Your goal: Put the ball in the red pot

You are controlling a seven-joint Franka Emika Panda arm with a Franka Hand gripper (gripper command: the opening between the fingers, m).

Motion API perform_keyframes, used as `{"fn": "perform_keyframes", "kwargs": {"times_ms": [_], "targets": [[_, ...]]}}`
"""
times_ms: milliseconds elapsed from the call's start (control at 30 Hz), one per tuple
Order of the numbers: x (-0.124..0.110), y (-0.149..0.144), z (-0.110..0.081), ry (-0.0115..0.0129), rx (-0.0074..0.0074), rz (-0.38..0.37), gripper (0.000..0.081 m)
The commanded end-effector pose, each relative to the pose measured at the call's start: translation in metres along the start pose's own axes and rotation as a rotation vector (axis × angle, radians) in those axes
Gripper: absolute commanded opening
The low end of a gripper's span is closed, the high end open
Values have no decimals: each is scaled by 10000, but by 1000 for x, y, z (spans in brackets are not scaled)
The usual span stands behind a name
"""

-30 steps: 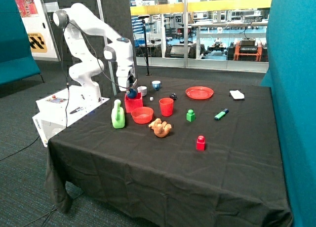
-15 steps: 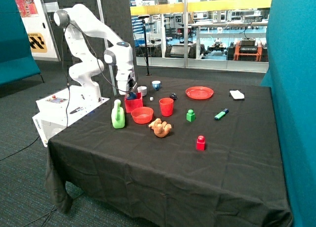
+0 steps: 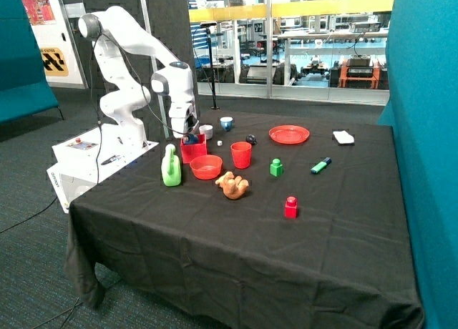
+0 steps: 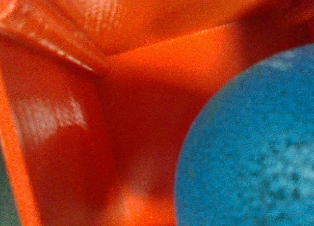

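The white Franka arm reaches down at the upper left of the outside view, its gripper lowered into the open top of the red square straight-sided plastic pot, which stands on the black-draped bench just behind the round shallow red bowl and beside the green plastic bottle. Only a sliver of the dark blue matte ball shows at the pot's rim there. In the wrist view the ball fills the lower right of the frame, with the pot's inner walls and a corner seam close around it, so the ball sits inside the pot. Whether the jaws are clenched on the ball or released cannot be told. To the right of the pot in the outside view stands a red cup; further right lie a green block and a flat red plate.
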State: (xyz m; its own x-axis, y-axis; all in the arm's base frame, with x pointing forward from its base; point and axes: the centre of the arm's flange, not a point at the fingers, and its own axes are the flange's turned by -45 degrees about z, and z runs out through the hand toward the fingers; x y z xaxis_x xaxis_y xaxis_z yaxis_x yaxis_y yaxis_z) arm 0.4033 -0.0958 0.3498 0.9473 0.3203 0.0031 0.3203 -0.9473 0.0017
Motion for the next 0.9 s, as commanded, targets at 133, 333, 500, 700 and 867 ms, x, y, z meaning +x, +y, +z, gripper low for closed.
{"fn": "perform_keyframes", "kwargs": {"times_ms": [133, 333, 500, 700, 867], "targets": [[6, -2, -4, -31, 17, -158, 646], [8, -3, -4, -31, 17, -194, 690], [9, -3, -3, -31, 17, -214, 709], [10, -5, -2, -31, 17, -248, 734], [10, -5, -2, -31, 17, -243, 745]]}}
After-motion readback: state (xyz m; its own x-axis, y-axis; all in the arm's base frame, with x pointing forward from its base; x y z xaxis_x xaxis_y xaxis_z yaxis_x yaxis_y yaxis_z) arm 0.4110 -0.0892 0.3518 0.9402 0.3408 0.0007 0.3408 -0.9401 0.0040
